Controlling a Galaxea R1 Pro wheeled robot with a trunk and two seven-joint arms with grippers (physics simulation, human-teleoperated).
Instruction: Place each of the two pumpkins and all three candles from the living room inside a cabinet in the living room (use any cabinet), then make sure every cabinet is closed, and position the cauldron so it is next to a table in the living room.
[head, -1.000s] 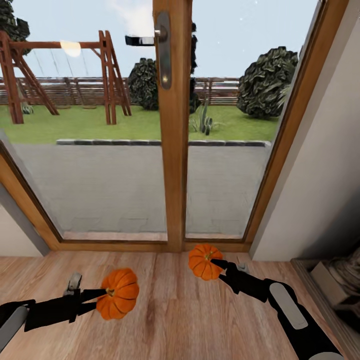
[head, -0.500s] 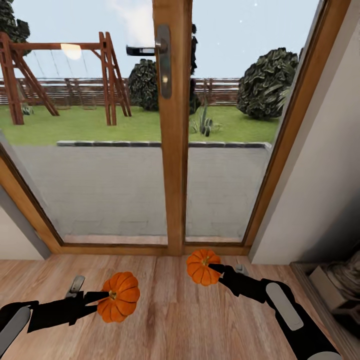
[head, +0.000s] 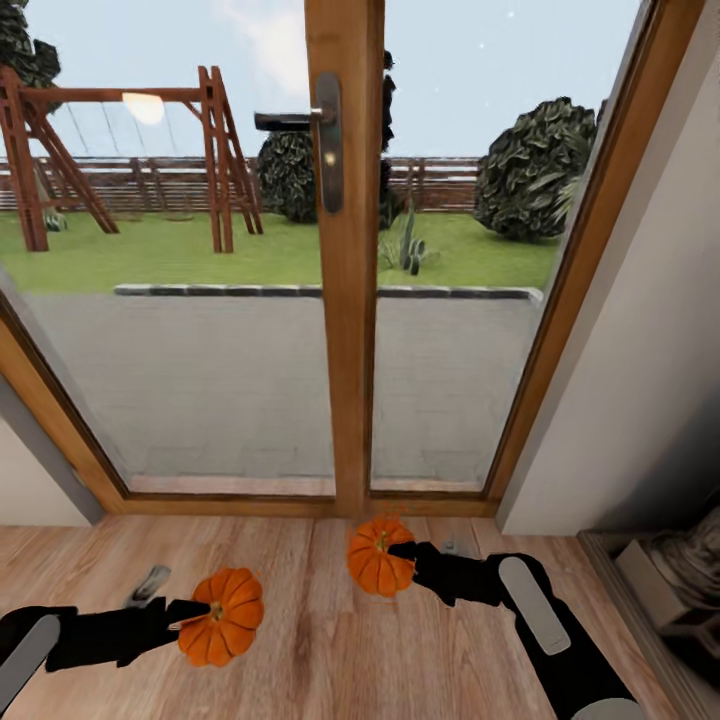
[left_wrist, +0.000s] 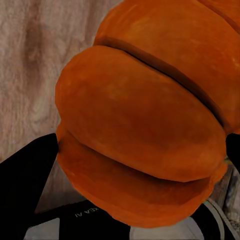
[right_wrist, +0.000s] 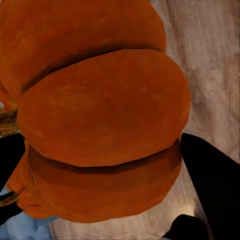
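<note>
Two bright-orange ribbed pumpkins hang above the wooden floor in the head view. My left gripper (head: 192, 615) is shut on the left pumpkin (head: 222, 617), low at the left. The right pumpkin (head: 377, 557) sits in my right gripper (head: 400, 552), which is shut on it near the door frame's foot. Up close, the left wrist view has its pumpkin (left_wrist: 145, 125) between black fingers (left_wrist: 27, 175). Likewise the right wrist view has its pumpkin (right_wrist: 95, 115) pressed between dark fingers (right_wrist: 212, 180). The candles, the cabinet and the cauldron are out of view.
A glazed wooden door (head: 345, 260) with a metal handle (head: 300, 120) stands straight ahead, a garden behind it. A pale wall (head: 640, 350) rises at the right, with a grey ornament on a low shelf (head: 680, 580) at its foot. Wooden floor (head: 320, 660) spreads below.
Both arms have shifted left and lower in the picture with their pumpkins still held; the door and garden have slid slightly down, so the camera has moved a little.
</note>
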